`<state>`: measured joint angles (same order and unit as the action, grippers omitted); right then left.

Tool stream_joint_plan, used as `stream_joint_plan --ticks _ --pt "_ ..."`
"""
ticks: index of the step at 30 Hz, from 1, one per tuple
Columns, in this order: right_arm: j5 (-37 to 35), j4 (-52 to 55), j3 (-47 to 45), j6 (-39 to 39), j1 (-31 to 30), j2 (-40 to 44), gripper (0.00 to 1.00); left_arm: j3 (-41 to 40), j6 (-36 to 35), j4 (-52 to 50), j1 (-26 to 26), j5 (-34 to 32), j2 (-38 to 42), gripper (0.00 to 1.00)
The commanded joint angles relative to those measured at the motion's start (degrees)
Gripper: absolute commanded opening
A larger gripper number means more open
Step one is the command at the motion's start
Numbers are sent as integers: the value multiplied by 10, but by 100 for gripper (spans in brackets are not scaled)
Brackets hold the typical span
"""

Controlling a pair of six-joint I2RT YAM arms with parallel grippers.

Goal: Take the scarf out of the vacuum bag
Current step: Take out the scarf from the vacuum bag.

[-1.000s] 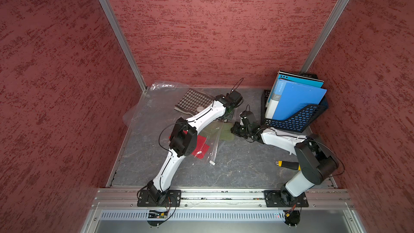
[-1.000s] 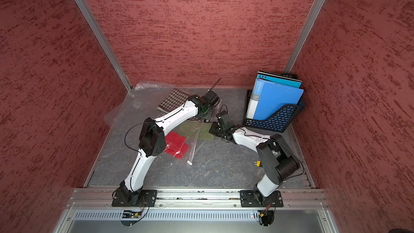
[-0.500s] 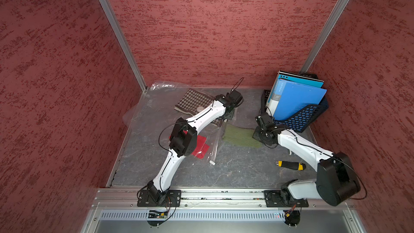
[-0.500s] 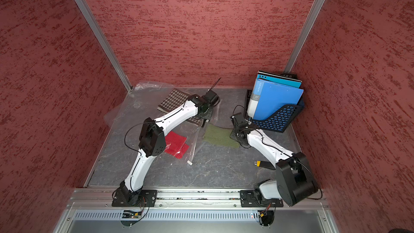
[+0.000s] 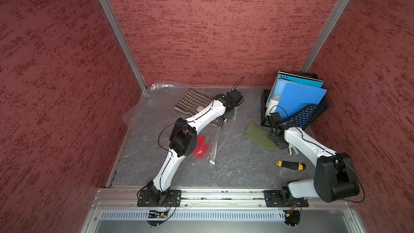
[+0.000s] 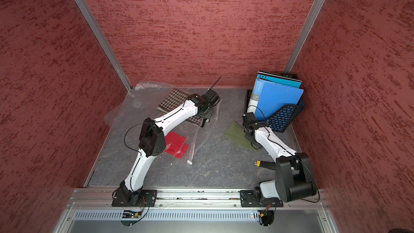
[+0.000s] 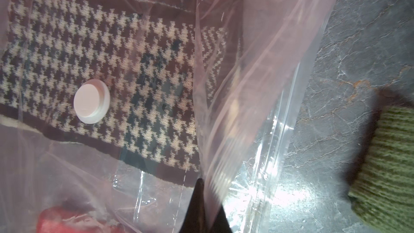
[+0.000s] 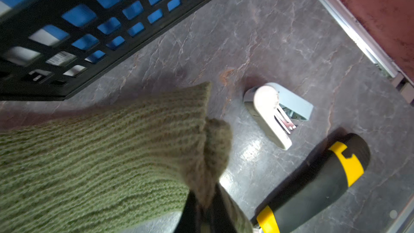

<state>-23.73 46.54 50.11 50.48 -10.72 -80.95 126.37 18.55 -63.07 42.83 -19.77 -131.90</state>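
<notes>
table: grey marble-look top.
vac bag: clear, lies flat from far-left corner twd middle of table.
scarf: inside the vac bag, flat, nr far edge, left of centre; white valve cap sits over it.
green knit cloth: on table, right side, just beside file rack.
L pincer: tips together, pinching bag film by scarf's edge.
R pincer: tips close, corner of green knit cloth bunched btw them.

Houndstooth scarf seemingly inside clear vacuum bag, green cloth beside file rack
</notes>
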Motion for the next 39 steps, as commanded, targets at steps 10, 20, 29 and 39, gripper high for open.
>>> stream_joint_plan --ticks 10,20,29,39 --pt "92 18 -29 -82 -19 182 69 36 -6 -10 6 -12 16 0" --pt "459 -366 -128 -65 -85 107 64 62 8 -23 24 -37 30 0" --pt "494 -477 -1 -62 -135 -126 64 55 19 -23 24 -45 30 0" --pt "608 -616 20 4 -207 -257 63 28 28 8 14 -36 37 0"
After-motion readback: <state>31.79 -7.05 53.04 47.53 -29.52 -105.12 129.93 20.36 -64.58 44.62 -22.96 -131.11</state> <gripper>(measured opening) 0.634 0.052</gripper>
